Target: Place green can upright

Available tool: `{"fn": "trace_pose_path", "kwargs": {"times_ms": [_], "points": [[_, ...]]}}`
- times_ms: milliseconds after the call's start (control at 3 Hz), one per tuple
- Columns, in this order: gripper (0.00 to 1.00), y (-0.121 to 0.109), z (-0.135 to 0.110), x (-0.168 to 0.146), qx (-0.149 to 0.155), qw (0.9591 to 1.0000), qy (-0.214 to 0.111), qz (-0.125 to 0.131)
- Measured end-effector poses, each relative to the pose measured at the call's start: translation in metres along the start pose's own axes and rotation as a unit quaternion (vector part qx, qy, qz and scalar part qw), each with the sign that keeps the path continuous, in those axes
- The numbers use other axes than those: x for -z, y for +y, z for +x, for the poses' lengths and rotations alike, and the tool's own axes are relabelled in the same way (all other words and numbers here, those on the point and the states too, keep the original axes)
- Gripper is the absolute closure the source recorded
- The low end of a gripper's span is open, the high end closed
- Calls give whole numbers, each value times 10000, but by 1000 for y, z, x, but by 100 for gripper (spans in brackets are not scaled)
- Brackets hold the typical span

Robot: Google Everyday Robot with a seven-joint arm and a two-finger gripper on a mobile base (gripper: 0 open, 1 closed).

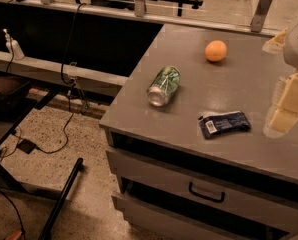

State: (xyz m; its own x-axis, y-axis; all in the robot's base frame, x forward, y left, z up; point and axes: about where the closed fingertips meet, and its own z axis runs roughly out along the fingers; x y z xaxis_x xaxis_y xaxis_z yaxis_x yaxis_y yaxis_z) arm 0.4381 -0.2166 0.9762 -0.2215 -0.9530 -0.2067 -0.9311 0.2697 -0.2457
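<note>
The green can lies on its side on the grey counter, near the left edge, with a silver end facing the front. It is green with pale leafy markings. My gripper is at the far right of the view, pale and partly cut off by the frame edge. It hangs above the counter's right side, well to the right of the can and apart from it. It holds nothing that I can see.
An orange round fruit sits at the back of the counter. A flat dark blue snack packet lies near the front edge. Drawers with a dark handle are below. The counter drops off on the left to floor with cables.
</note>
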Motion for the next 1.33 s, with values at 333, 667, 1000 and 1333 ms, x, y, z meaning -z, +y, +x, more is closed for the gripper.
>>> {"fn": "trace_pose_path", "kwargs": {"times_ms": [333, 667, 1000, 1333], "points": [[0, 0, 0, 0, 0, 10000, 0, 0], [0, -4, -8, -3, -195, 9998, -13, 63], [0, -29, -40, -27, -926, 9954, 38, 252], [0, -46, -49, -45, -1653, 9857, 101, 298]]}}
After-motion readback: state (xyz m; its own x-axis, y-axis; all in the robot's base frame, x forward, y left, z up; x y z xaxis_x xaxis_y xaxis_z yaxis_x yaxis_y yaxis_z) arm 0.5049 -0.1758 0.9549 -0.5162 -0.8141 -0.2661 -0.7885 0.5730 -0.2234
